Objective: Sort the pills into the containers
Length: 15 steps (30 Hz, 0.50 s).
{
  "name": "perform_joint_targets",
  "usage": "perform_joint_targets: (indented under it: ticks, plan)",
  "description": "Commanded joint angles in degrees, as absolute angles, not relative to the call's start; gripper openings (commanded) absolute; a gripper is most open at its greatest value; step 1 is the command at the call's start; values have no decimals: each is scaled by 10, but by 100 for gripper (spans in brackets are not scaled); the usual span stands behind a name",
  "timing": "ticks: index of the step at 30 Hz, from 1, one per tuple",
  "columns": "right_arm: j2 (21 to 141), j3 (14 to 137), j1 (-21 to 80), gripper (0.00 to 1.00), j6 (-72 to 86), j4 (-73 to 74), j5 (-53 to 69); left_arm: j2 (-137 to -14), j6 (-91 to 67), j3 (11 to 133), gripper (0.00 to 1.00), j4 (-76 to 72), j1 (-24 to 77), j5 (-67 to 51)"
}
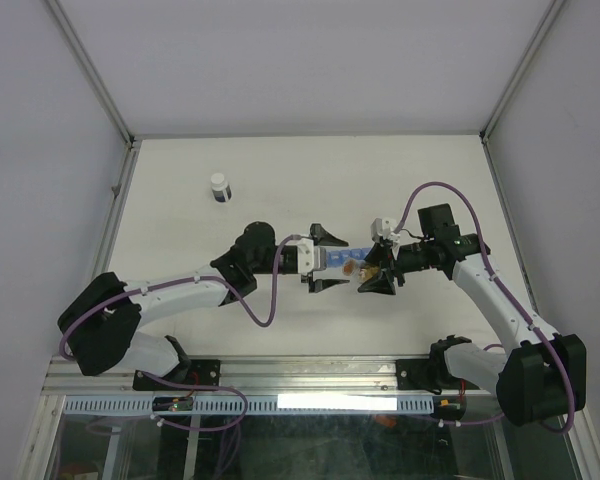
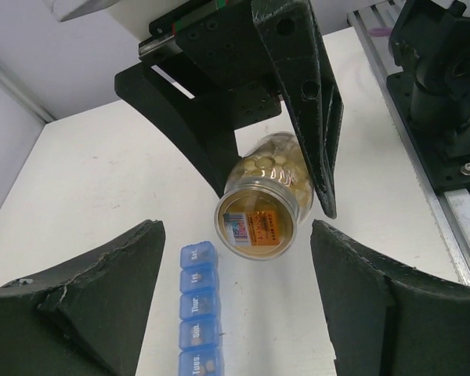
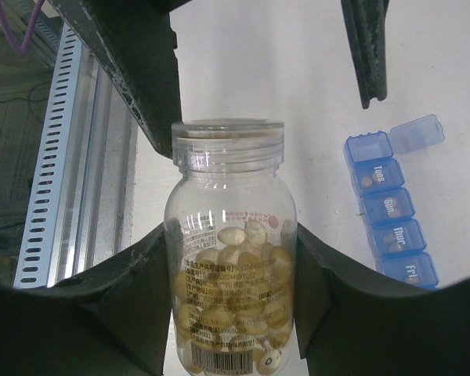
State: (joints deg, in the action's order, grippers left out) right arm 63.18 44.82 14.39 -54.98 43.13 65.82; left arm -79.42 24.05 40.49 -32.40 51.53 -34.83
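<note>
Bottle (image 3: 231,266), clear plastic, is clamped at its lower body in right claw (image 3: 231,235), one finger pressed on each flank. Pills (image 3: 235,294), pale tan tablets, are heaped at the base end of the bottle. The neck points away from the right wrist toward the left arm and looks uncapped, though I cannot be sure. Pill organiser (image 3: 388,207), a blue strip of day-marked boxes, lies flat on tabletop (image 1: 280,170) and off to one side of the bottle. Its long axis runs roughly parallel to the bottle's. The end box nearest the left arm has its lid (image 3: 417,133) flipped open, and the other lids are down. Several of the closed boxes show a small brown piece inside. Left claw (image 2: 236,227) is spread wide and holds nothing, with the organiser's far boxes lying between its fingers and clear of both. The bottle's rim hangs just past the organiser's "Sat" end in the left wrist view. Judgement: the left arm is nearer the organiser, but the right arm carries the load. The next move turns on closing the left claw on the neck end while the right claw holds the bottle still. Risk: too steep a tilt would dump many tablets at once. A white-capped vial (image 1: 219,187) stands well apart from the organiser, toward the far left.
</note>
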Motion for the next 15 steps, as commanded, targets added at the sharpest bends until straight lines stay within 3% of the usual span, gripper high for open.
perform_joint_targets:
  ticks: [1, 6, 15]
  plan:
    - [626, 475, 146, 0, -553, 414, 684, -794, 250, 431, 75, -338, 511, -379]
    - [626, 475, 146, 0, -553, 415, 684, -802, 249, 445, 61, -326, 509, -387]
    - [626, 475, 146, 0, -553, 415, 684, -811, 245, 461, 59, -312, 507, -391]
